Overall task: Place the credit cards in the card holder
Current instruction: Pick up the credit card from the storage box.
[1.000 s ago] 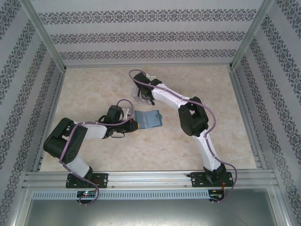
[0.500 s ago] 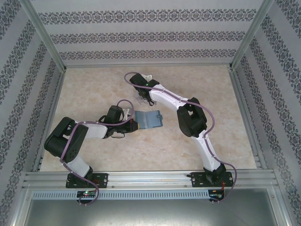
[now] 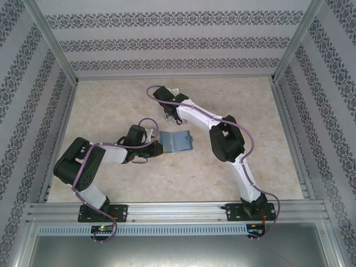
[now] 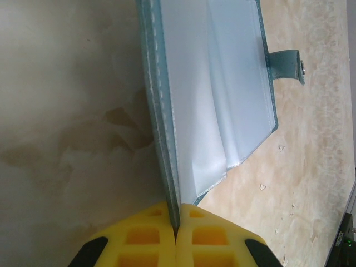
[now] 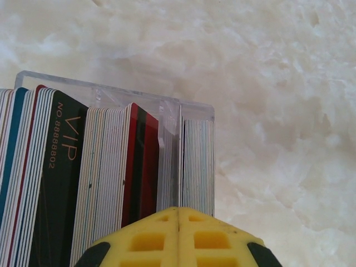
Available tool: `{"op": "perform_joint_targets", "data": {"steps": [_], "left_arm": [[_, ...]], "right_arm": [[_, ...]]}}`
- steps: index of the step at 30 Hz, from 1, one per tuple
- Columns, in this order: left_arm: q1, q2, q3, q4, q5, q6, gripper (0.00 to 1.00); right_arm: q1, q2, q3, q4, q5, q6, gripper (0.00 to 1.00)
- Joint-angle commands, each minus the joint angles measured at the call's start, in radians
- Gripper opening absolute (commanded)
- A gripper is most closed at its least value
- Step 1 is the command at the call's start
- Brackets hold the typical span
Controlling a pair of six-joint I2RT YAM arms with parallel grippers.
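The right gripper (image 5: 178, 218) is sitting fully closed, having shut within the last second while its wrist was shifting slightly left over the clear card rack (image 5: 194, 111). Whether a card is pinched cannot be determined. The credit cards (image 5: 140, 161) are standing on edge directly ahead of its fingertips. The left gripper (image 4: 176, 231) is still clamping one cover edge of the open card holder (image 4: 222, 83), unmoved. A beige marbled tabletop (image 5: 278, 83) is lying beneath, and patterned wallpaper panels (image 3: 178, 41) are enclosing the cell.

leathery card holder (image 4: 214, 83), glossy plastic inside.
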Motion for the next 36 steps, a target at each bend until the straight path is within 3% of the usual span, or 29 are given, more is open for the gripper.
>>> {"op": "perform_joint_targets", "data": {"steps": [1,4,13,28,30,36], "left_arm": [[0.012,0.015,0.006,0.032,0.008,0.014,0.00],[0.013,0.019,0.008,0.028,0.010,0.016,0.00],[0.011,0.005,0.007,0.017,0.008,0.013,0.00],[0.013,-0.001,0.000,0.037,0.034,0.006,0.00],[0.012,0.001,-0.007,0.072,0.064,-0.006,0.00],[0.010,0.006,0.002,0.080,0.101,0.004,0.00]], "right_arm": [[-0.002,0.007,0.035,-0.045,-0.002,-0.022,0.00],[-0.003,-0.011,0.025,-0.044,-0.018,-0.020,0.00],[-0.044,-0.104,-0.106,0.100,-0.225,-0.040,0.00],[-0.063,-0.222,-0.188,0.137,-0.280,-0.027,0.00],[-0.066,-0.268,-0.243,0.163,-0.310,-0.014,0.00],[-0.102,-0.554,-0.640,0.488,-0.526,0.057,0.00]]}}
